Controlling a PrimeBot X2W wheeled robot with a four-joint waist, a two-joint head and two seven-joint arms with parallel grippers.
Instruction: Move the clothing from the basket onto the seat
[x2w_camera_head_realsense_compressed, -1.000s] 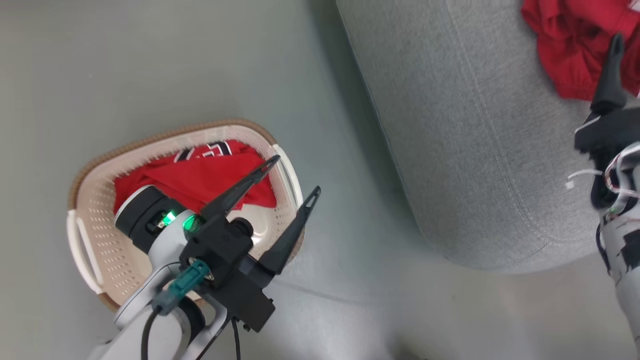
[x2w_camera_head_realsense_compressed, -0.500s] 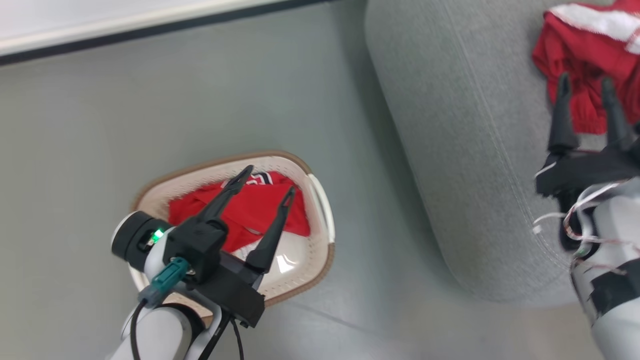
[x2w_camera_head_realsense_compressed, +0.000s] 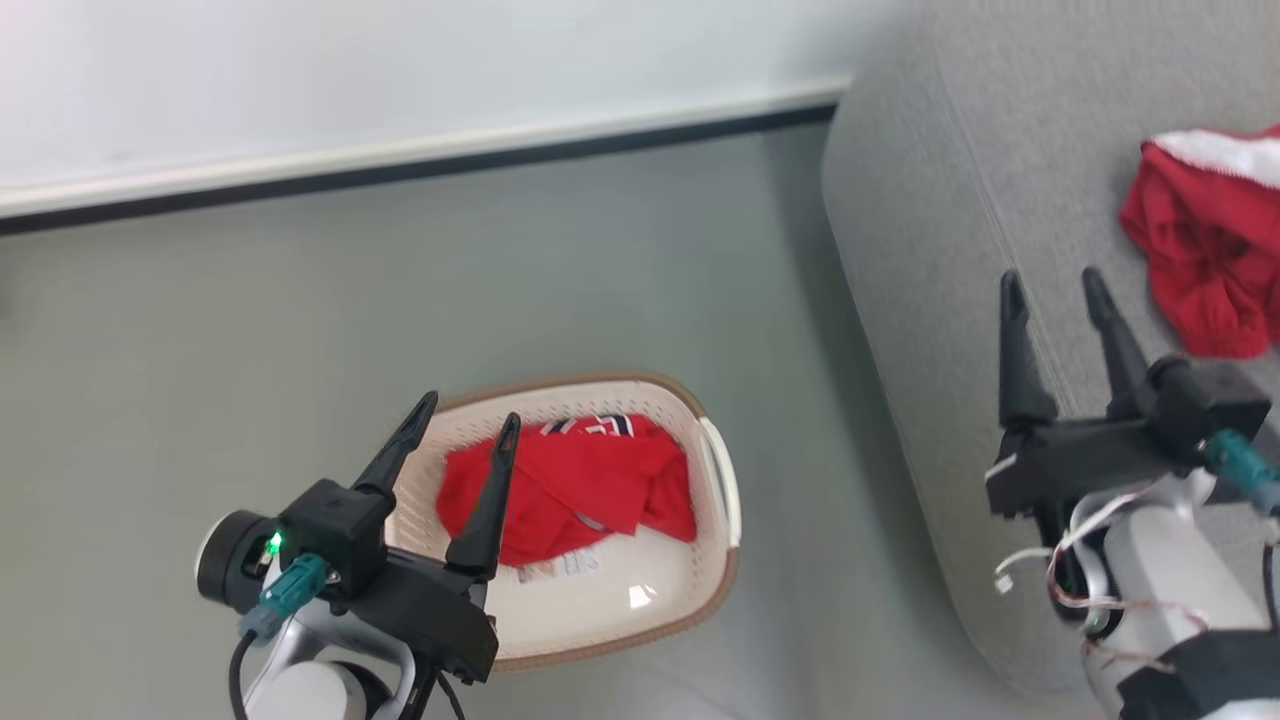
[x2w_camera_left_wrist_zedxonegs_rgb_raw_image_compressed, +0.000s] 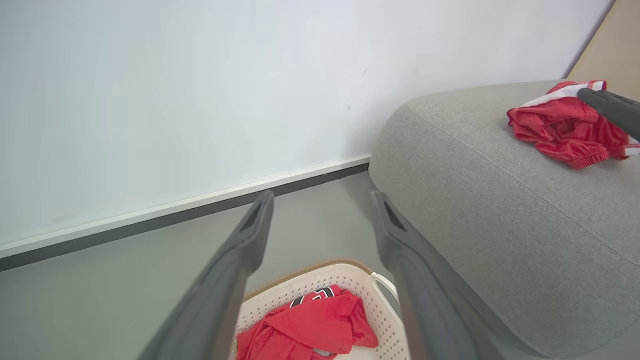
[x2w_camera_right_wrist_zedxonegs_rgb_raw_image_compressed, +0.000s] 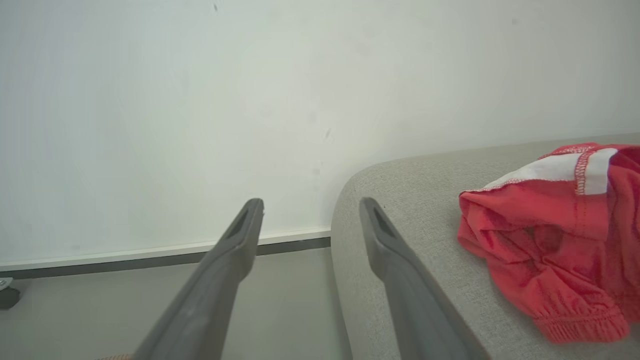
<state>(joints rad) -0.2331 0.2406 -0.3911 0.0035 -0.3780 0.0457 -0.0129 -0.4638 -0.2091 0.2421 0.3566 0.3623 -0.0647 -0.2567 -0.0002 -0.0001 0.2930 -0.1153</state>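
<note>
Nothing reads outright. The crumpled bright red jersey garment (x2w_camera_head_realsense_compressed: 575, 480) in the cream perforated plastic basket (x2w_camera_head_realsense_compressed: 640, 592) shows black-and-white numerals (x2w_camera_head_realsense_compressed: 592, 426) at its far edge, folded over and not legible. A label sticker (x2w_camera_head_realsense_compressed: 562, 568) on the basket's bottom carries print too small to read

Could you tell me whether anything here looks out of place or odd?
Nothing is spilled or damaged. One red garment lies crumpled on the seat, a second garment bunched in the basket; loose white wires dangle from the right arm.

glossy perforated plastic basket (x2w_camera_head_realsense_compressed: 690, 420), thin red jersey clothing (x2w_camera_head_realsense_compressed: 570, 485), matt woven grey seat (x2w_camera_head_realsense_compressed: 930, 230).
</note>
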